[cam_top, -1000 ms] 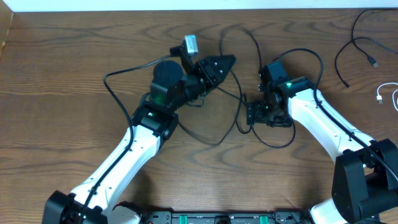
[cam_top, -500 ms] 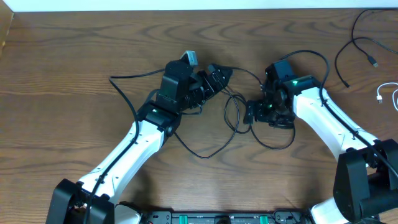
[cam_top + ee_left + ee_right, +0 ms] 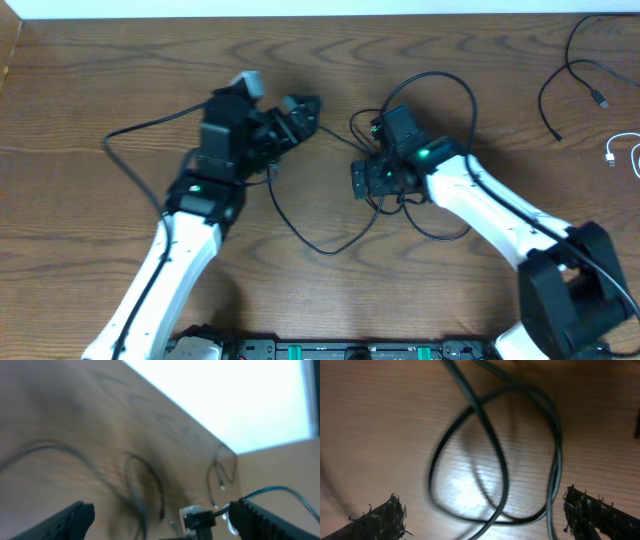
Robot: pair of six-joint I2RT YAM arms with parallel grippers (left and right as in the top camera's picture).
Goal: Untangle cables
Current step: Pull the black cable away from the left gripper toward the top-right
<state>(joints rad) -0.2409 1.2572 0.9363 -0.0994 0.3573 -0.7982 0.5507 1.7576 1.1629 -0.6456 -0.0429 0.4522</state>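
Both apart, left pincer (image 3: 300,108), right pincer (image 3: 360,181) over black cable loop (image 3: 556,445), white cable (image 3: 614,154) aside

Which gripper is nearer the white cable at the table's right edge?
Right. The right gripper hangs mid-table, well to the left of the white cable. The left gripper is even farther left, so more of the table separates them.

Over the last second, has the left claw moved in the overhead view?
Yes. The left claw has shifted toward the robot's left, farther from the unmoved black cable at far right.
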